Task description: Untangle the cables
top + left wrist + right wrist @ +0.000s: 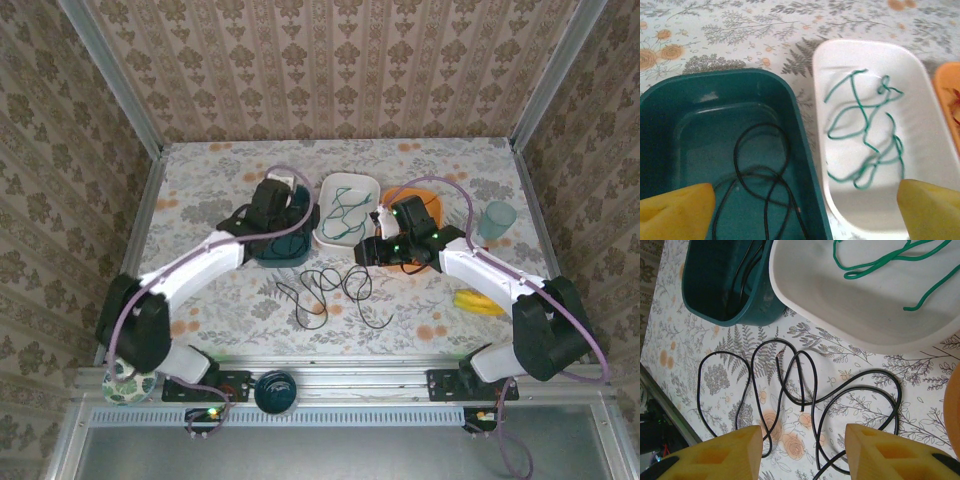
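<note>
Sorting by colour, apparently: one container per cable.

At the left gripper (802, 215): spread wide, holding nothing. Below and between its fingers (675, 212), a black cable (760, 172) coiled loose on the floor of the teal bin (670, 100). Toward the other finger, the white tray (935, 130) with a green cable (863, 117) lying free. Beyond that finger, an orange dish (947, 90), something reddish inside, too blurred to name.

At the right gripper (805, 455): about half spread, gripping nothing, hanging above the tangled black cables (812, 400) on the table (675, 350). Loops crossing one another just ahead of and between the fingertips, probably the knot left to work.

Ahead of those fingers, bin and tray walls close to the loops, likely cramping any pull forward. Off to the outer side, a pale cup (495, 218) and a yellow object (478, 302), well apart from the cables.
</note>
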`<state>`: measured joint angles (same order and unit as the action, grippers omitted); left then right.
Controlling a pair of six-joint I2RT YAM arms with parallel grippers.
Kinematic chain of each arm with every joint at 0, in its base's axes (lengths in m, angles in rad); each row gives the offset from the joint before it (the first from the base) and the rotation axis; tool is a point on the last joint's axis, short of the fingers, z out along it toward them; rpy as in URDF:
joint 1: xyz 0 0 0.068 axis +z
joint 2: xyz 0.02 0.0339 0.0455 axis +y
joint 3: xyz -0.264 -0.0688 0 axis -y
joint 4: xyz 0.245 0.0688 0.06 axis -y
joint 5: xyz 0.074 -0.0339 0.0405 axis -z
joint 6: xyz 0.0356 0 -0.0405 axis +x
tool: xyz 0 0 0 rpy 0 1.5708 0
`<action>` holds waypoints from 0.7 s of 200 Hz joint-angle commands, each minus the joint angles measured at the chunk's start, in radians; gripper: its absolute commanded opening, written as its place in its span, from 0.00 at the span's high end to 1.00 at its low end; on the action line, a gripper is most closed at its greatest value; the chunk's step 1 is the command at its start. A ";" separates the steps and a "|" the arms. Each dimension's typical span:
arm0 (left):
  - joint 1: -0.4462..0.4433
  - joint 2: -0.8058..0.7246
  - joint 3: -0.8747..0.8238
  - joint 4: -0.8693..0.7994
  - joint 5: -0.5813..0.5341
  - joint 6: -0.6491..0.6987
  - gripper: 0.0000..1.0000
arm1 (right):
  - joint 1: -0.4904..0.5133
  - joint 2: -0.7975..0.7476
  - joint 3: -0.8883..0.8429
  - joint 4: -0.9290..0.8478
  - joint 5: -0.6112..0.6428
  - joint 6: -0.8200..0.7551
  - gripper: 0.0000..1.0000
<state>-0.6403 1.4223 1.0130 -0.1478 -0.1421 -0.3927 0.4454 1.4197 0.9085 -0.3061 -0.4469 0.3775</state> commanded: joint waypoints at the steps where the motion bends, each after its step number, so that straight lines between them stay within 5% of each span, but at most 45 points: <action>1: -0.037 -0.092 -0.099 -0.122 0.008 -0.018 0.05 | -0.002 -0.021 -0.010 -0.011 0.023 -0.005 0.52; 59: -0.185 -0.195 -0.253 -0.280 0.190 -0.055 0.05 | -0.001 0.006 0.007 -0.025 0.043 -0.013 0.52; 140: -0.202 -0.186 -0.328 -0.291 0.129 -0.169 0.05 | -0.002 0.017 0.016 -0.045 0.046 -0.020 0.52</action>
<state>-0.8375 1.2312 0.7025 -0.4454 -0.0040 -0.4965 0.4454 1.4223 0.9085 -0.3218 -0.4171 0.3702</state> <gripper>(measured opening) 0.948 0.485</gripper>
